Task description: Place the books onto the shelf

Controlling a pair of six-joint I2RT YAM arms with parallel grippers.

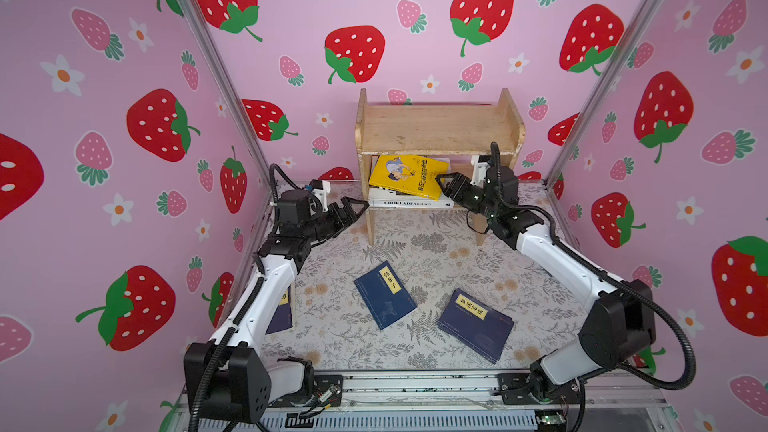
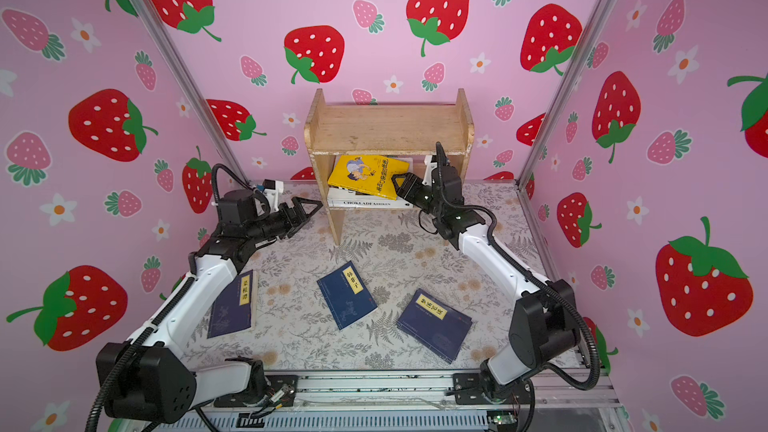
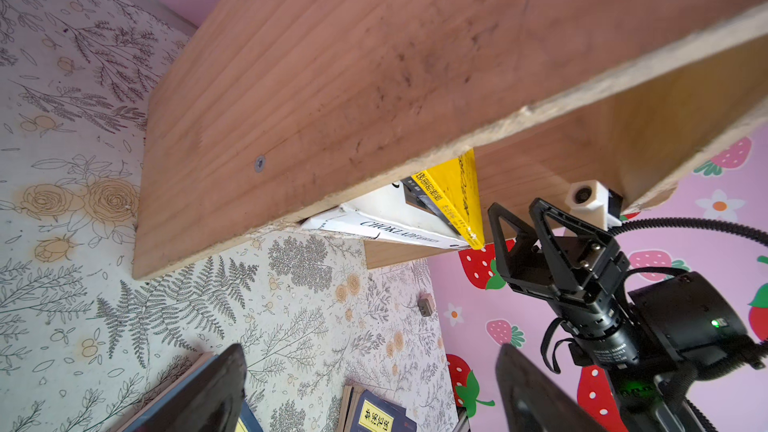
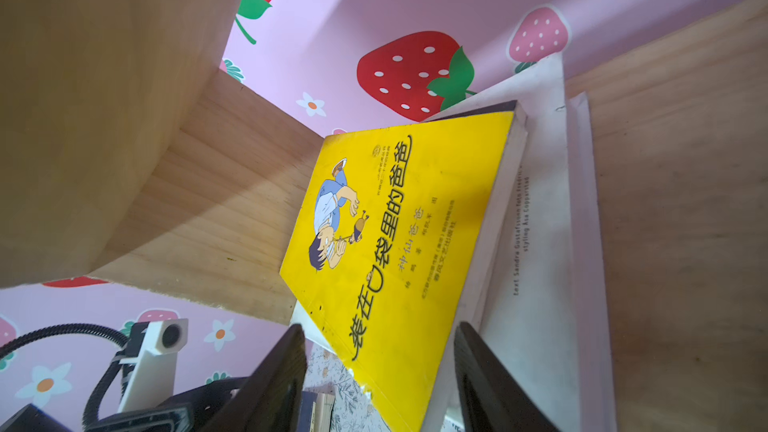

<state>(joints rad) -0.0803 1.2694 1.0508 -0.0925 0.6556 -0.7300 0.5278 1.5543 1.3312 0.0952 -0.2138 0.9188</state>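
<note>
The wooden shelf (image 1: 436, 128) (image 2: 388, 128) stands at the back. On its lower tier the yellow cartoon book (image 1: 405, 176) (image 4: 399, 243) lies tilted on the white "Chokladfabriken" book (image 1: 409, 202) (image 3: 390, 228), with a dark book edge (image 4: 478, 112) between them. My right gripper (image 1: 439, 181) (image 4: 379, 328) is open, its jaws either side of the yellow book's near corner without pressing it. Just left of the shelf's side panel, my left gripper (image 1: 359, 205) (image 3: 372, 351) hangs open and empty. Three navy books (image 1: 384, 295) (image 1: 476, 324) (image 2: 232, 305) lie flat on the mat.
The left arm (image 1: 266, 284) crosses over the leftmost navy book. Strawberry-patterned walls (image 1: 124, 118) close in both sides and the back. A metal rail (image 1: 415, 384) with both arm bases runs along the front edge of the floral mat (image 1: 436, 251).
</note>
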